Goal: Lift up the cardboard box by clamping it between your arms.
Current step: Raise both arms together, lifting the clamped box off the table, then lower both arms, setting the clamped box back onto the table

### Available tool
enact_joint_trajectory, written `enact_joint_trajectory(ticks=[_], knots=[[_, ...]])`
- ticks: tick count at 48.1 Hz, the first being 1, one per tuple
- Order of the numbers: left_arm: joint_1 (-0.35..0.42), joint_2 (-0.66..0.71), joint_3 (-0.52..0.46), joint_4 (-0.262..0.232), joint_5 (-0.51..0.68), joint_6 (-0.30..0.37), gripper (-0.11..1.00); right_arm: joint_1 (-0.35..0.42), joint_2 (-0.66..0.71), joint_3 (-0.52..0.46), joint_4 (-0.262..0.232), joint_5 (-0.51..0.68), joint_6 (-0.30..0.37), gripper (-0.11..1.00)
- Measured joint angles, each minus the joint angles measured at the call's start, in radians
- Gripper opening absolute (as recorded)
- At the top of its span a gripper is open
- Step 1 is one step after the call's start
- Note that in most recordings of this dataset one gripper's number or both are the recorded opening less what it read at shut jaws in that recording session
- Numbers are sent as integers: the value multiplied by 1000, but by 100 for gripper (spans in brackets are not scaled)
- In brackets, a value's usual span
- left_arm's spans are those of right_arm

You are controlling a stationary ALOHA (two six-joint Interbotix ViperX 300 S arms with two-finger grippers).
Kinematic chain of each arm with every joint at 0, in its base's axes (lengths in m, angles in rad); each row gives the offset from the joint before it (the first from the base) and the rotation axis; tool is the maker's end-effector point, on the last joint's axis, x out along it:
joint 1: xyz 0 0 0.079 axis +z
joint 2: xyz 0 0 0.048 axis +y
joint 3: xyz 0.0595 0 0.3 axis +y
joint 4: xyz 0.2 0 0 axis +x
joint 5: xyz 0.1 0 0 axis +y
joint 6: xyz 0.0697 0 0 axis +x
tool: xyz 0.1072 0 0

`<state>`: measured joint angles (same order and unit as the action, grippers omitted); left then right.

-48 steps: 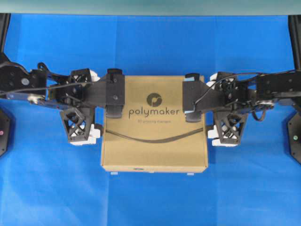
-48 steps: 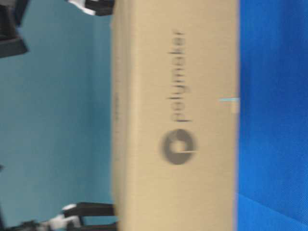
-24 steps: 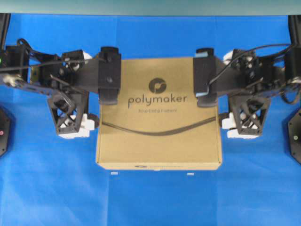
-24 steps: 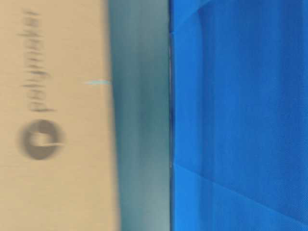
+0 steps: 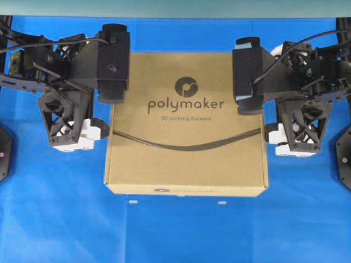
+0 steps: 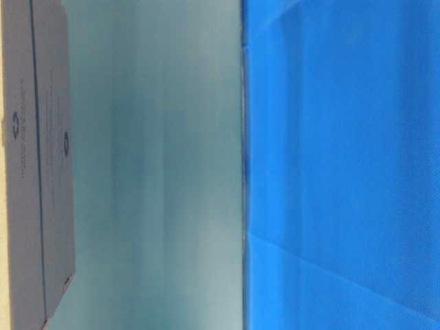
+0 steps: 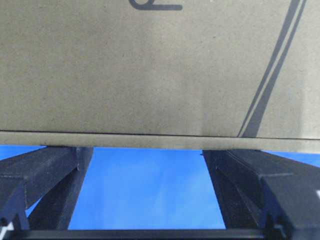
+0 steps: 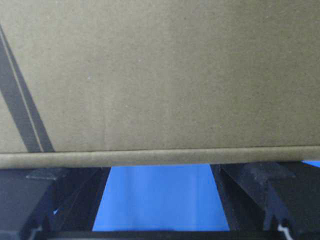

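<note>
The flat, square tan cardboard box [image 5: 186, 123] with the dark "polymaker" logo and curved line on its top sits squeezed between the two black robot arms, off the blue-covered bench [image 5: 175, 235]: the table-level view shows only its grey underside [image 6: 38, 165] at the far edge, with open space between it and the blue cloth.

The left gripper [image 5: 107, 129] has its jaws spread as wide as they go and closes on nothing. Its fingers [image 7: 45, 172] reach in beneath the box's left edge while the wrist body presses the side. The right gripper [image 5: 269, 134] is likewise wide open, fingers [image 8: 255, 180] under the right edge.

Judged from its look, the box is stiff at the edges and probably light. Its smooth board offers little friction, and the walls could buckle if pinched too hard. The hold belongs where it is now: on opposite side walls, at matching spots toward the far half of the box, pressed evenly. Uneven pressure would likely tilt the near end down or let the box slide out.
</note>
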<state>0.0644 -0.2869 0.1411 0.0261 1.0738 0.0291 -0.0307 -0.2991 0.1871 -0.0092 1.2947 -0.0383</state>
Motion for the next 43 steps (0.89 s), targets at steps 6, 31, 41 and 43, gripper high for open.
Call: enact_joint_trajectory(ticks=[6,31,41,43], knots=[[0,2,0,0,0,0,84,2,2,0,0,0,2,100],[11,8,12,0,-6,0,84,-9,2,44,-2,-17,5,100],[15,12,98,3,-98,23,84,-18,2,115,-2,-83,5,100],[15,12,112,3,-112,23,84,-20,0,133,-2,-103,5,100]])
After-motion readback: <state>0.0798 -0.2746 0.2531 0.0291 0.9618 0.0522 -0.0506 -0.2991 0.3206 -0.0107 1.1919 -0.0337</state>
